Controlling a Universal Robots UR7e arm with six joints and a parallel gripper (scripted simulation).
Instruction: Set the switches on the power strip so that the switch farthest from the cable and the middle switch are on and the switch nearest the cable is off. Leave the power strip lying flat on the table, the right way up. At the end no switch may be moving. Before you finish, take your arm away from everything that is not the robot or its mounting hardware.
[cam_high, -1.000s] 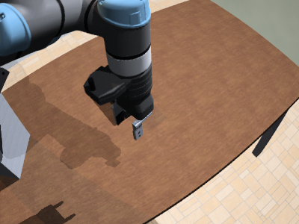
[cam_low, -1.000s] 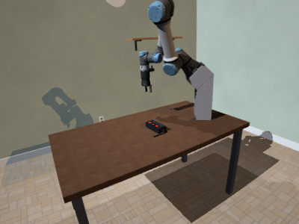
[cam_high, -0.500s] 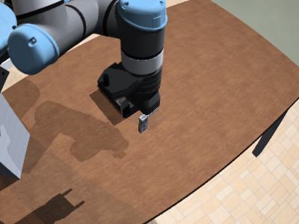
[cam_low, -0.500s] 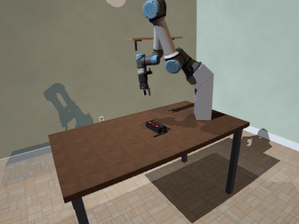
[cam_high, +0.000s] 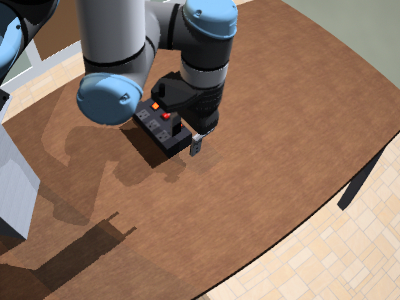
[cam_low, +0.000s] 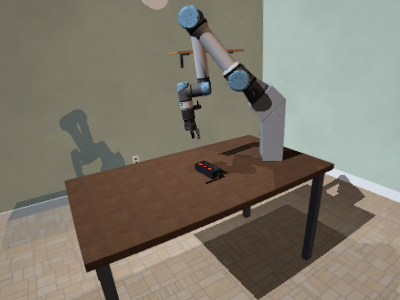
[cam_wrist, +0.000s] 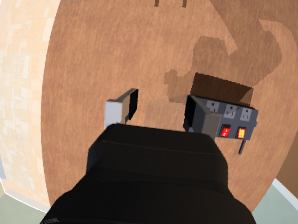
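Observation:
The black power strip (cam_high: 162, 127) lies flat on the brown table, right way up, with sockets along one side and red and orange switches (cam_high: 160, 111) along the other. It also shows in the exterior view (cam_low: 210, 170) and in the wrist view (cam_wrist: 222, 119). I cannot tell which way each switch is set; the wrist partly hides one. My gripper (cam_low: 193, 133) (cam_wrist: 161, 102) hangs high above the table, well apart from the strip. It is open and empty. In the top view both fingertips show.
The arm's grey base pillar (cam_low: 272, 125) stands at the table's back right corner. A thin cable (cam_low: 214, 180) runs out from the strip's near end. The arm's upper links (cam_high: 125, 55) block part of the top view.

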